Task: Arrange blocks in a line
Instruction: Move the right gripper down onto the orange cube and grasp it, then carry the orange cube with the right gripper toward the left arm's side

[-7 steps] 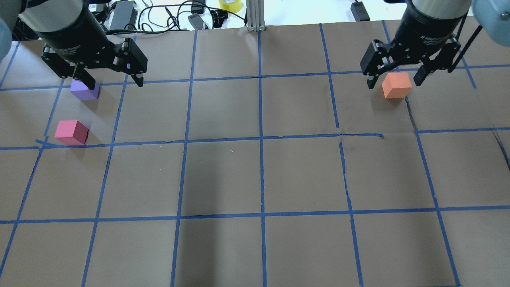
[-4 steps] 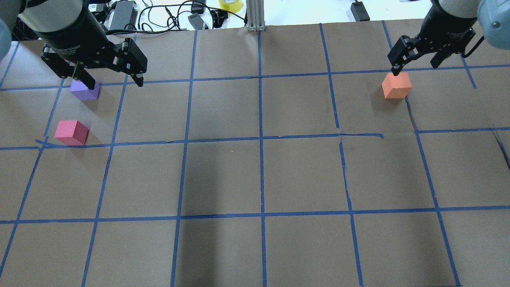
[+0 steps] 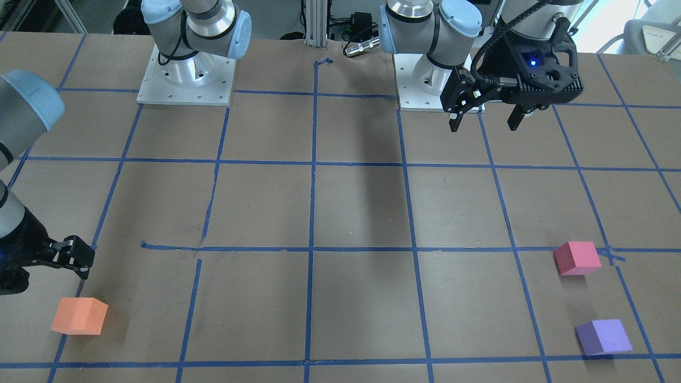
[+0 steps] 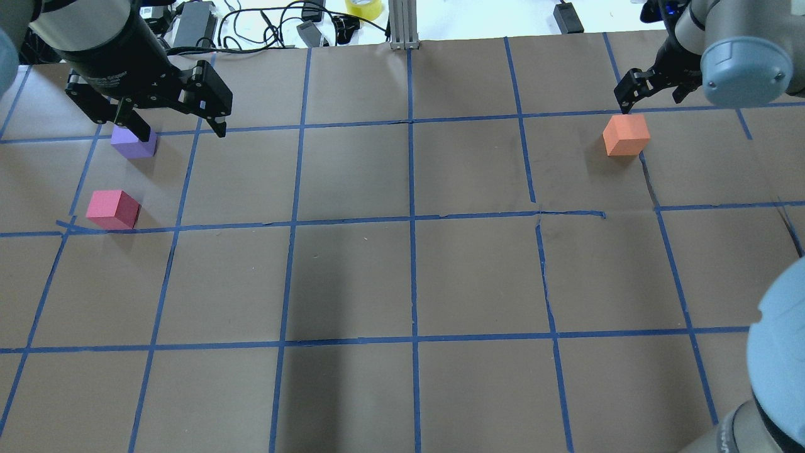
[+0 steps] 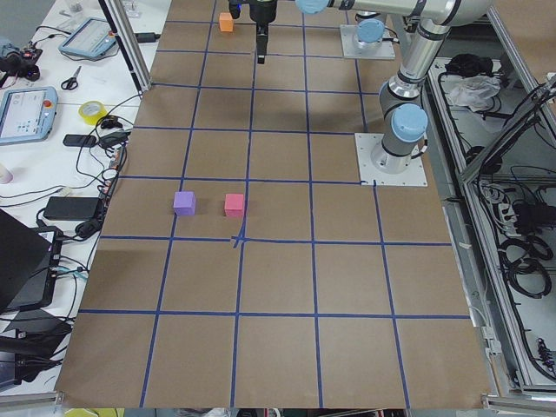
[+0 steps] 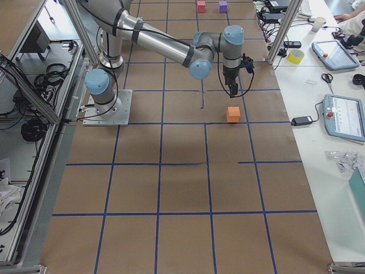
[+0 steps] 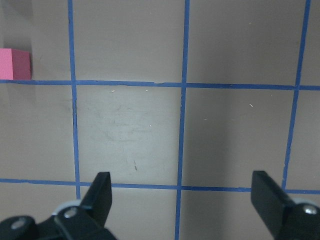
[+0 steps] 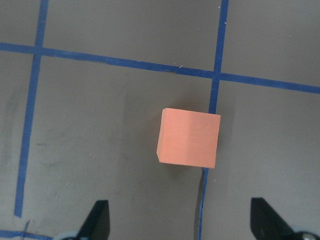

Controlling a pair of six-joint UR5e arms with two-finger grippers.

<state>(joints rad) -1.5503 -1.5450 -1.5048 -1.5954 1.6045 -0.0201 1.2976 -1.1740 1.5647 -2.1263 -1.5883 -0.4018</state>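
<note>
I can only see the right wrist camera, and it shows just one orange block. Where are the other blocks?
Observer: The pinkish-red block and the purple block lie close together at the robot's left end of the table, far from the orange block.
Operator: Is the other arm grabbing one of them?
Observer: No. The left end effector is open and empty, up above the table, and both of those blocks lie free on the paper.
</note>
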